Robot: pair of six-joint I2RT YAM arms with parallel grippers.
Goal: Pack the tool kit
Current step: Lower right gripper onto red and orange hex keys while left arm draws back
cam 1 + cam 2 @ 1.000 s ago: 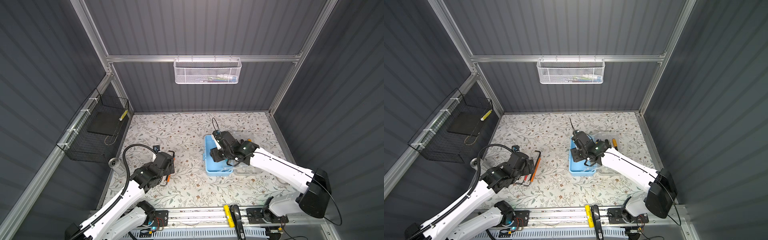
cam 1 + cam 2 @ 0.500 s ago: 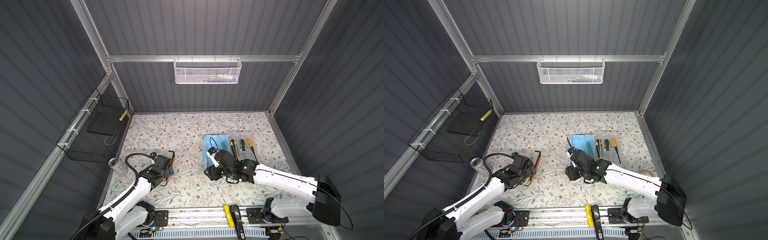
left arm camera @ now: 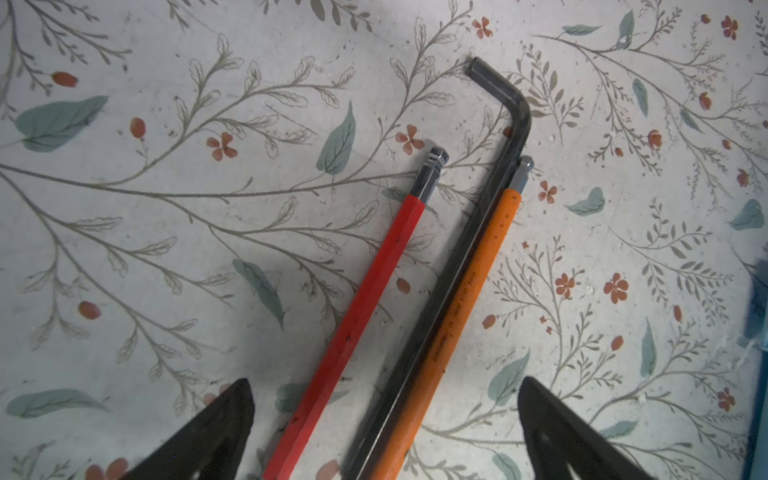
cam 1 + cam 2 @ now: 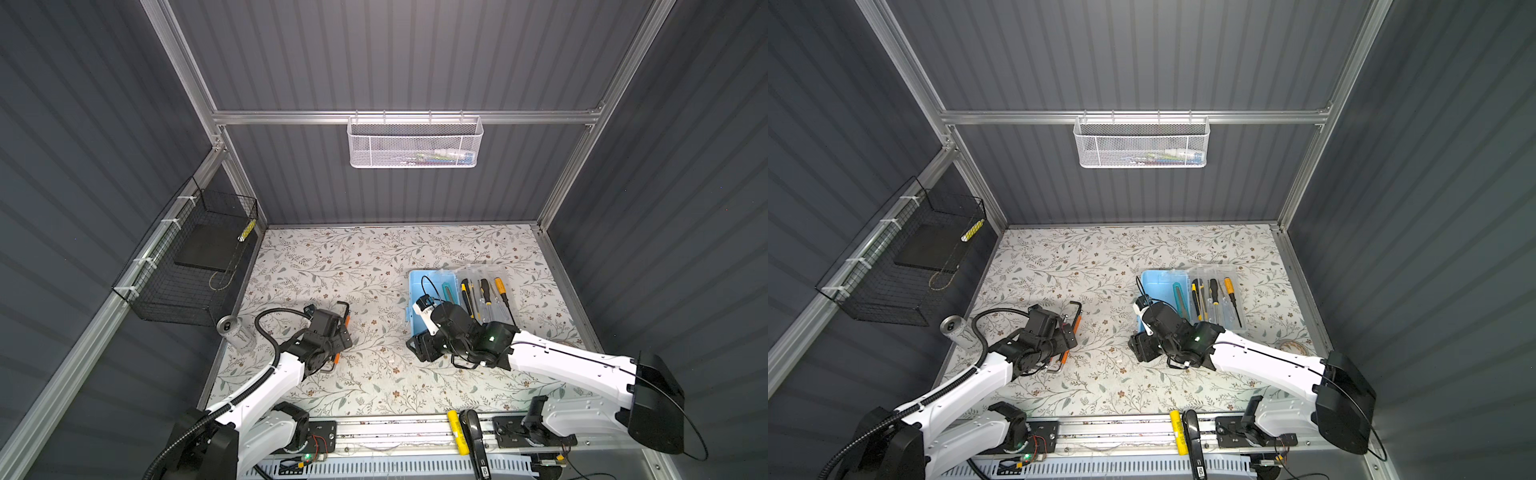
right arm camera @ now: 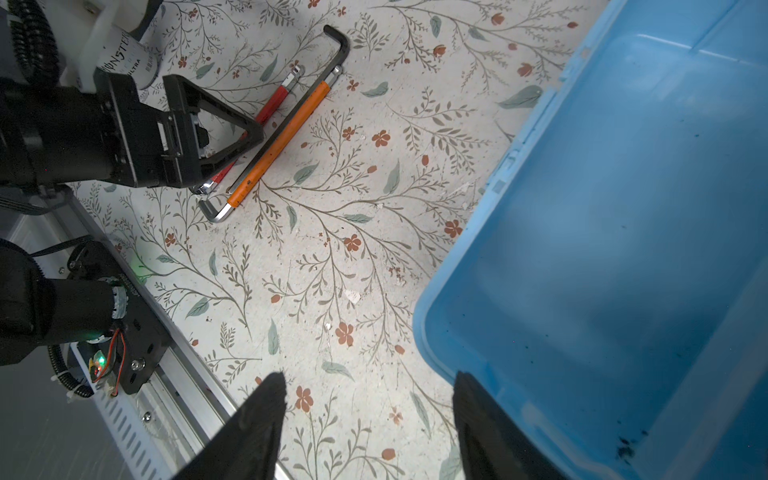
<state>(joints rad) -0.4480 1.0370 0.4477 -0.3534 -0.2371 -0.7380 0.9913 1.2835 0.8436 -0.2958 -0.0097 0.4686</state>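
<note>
The tool kit's light-blue box (image 4: pixel 426 286) (image 4: pixel 1156 286) lies open at mid-right in both top views. Beside it a clear tray (image 4: pixel 486 291) holds screwdrivers (image 4: pixel 500 289) and utility knives (image 4: pixel 465 291). My right gripper (image 4: pixel 419 347) (image 5: pixel 368 386) hovers open and empty at the box's (image 5: pixel 623 249) near corner. Three hex keys lie side by side on the floral mat: red (image 3: pixel 365 299), black (image 3: pixel 478 232), orange (image 3: pixel 469 291). My left gripper (image 4: pixel 338 332) (image 3: pixel 384 395) is wide open just above them, its fingers on either side of all three.
A drink can (image 4: pixel 235 330) stands at the mat's left edge near the left arm. A black wire basket (image 4: pixel 195 266) hangs on the left wall, a white mesh basket (image 4: pixel 413 143) on the back rail. The front rail (image 4: pixel 395 428) carries a yellow tool (image 4: pixel 455 428).
My right arm has drawn back from over the box to its near corner, uncovering the tray of tools, and its jaws have widened. My left gripper has come down closer over the hex keys.
</note>
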